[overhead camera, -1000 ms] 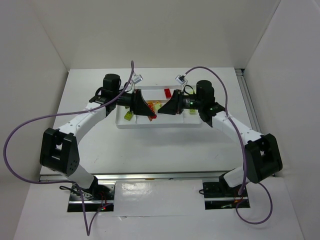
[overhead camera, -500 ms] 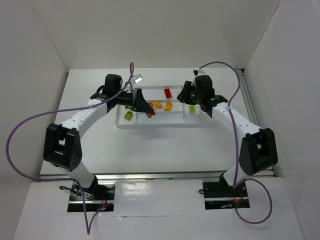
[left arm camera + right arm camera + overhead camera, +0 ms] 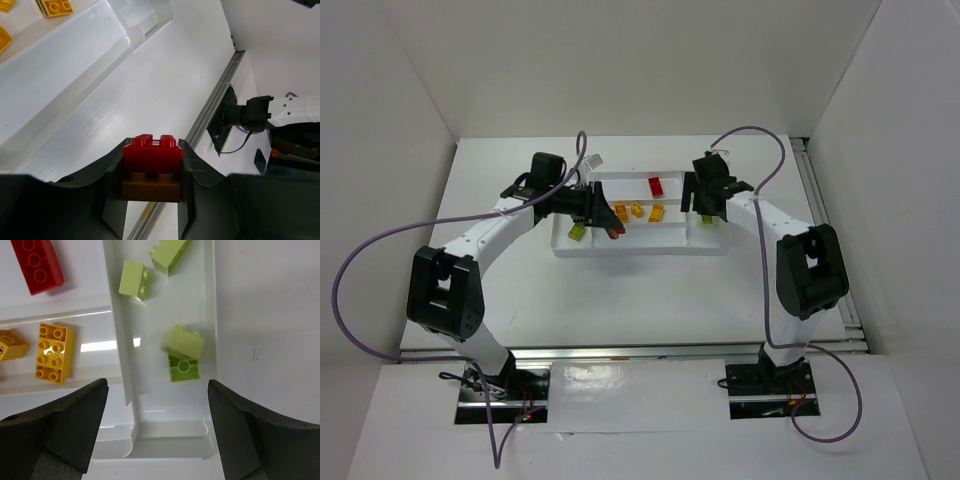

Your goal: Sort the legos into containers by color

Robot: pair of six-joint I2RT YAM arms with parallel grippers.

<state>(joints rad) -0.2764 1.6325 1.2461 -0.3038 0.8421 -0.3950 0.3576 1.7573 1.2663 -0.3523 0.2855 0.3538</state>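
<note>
My left gripper (image 3: 608,222) hovers over the left part of the white tray (image 3: 640,249). It is shut on a stacked block (image 3: 152,156), a red brick on top of an orange-brown one, pinched between both fingers. My right gripper (image 3: 157,390) is open above the tray's right-hand compartment (image 3: 210,315). A lime brick (image 3: 182,347), slightly blurred, lies free below its jaws, near three more green bricks (image 3: 134,279). A red brick (image 3: 36,262) lies in the far compartment, and yellow-orange bricks (image 3: 54,352) in the middle one. Two lime bricks sit at the tray's left end.
The tray's divider wall (image 3: 122,340) runs just left of the right gripper's gap. Bare white table (image 3: 640,300) lies between the tray and the arm bases. White walls enclose the table, and a metal rail (image 3: 820,220) runs along the right edge.
The right gripper swung from the tray's middle to the right compartment and opened, letting a lime brick go. The left gripper kept its hold on the stacked block and shifted slightly.
</note>
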